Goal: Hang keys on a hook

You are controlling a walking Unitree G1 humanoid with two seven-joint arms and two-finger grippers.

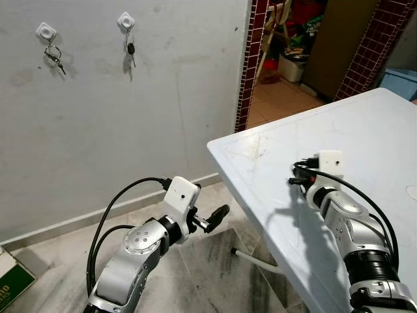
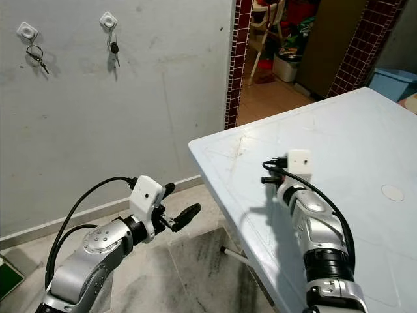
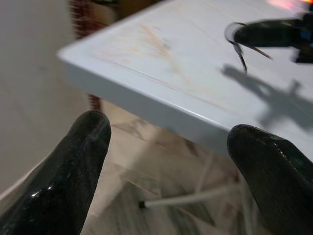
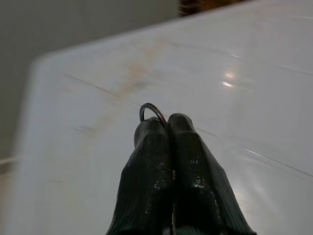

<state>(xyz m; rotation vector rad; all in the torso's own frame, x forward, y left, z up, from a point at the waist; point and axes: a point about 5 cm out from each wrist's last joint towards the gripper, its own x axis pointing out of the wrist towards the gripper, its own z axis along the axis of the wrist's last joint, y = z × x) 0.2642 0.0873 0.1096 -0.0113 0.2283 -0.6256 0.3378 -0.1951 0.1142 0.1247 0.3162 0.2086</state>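
Observation:
Two white hooks (image 1: 45,29) (image 1: 126,21) are fixed high on the grey wall. A bunch of keys (image 1: 54,59) hangs from the left one and a single key (image 1: 131,49) from the right one. My right gripper (image 4: 164,122) hovers over the near corner of the pale table (image 1: 371,124), shut on a metal key ring (image 4: 152,110). In the left wrist view a key (image 3: 240,53) dangles below that gripper (image 3: 244,35). My left gripper (image 1: 214,216) is held at about table height beside the table corner, open and empty, its fingers (image 3: 83,147) wide apart.
A doorway (image 1: 287,59) framed in dark red tiles opens right of the wall, with clutter beyond it. A white table leg (image 1: 254,257) runs along the marble floor. A cardboard box (image 1: 10,280) sits at the lower left.

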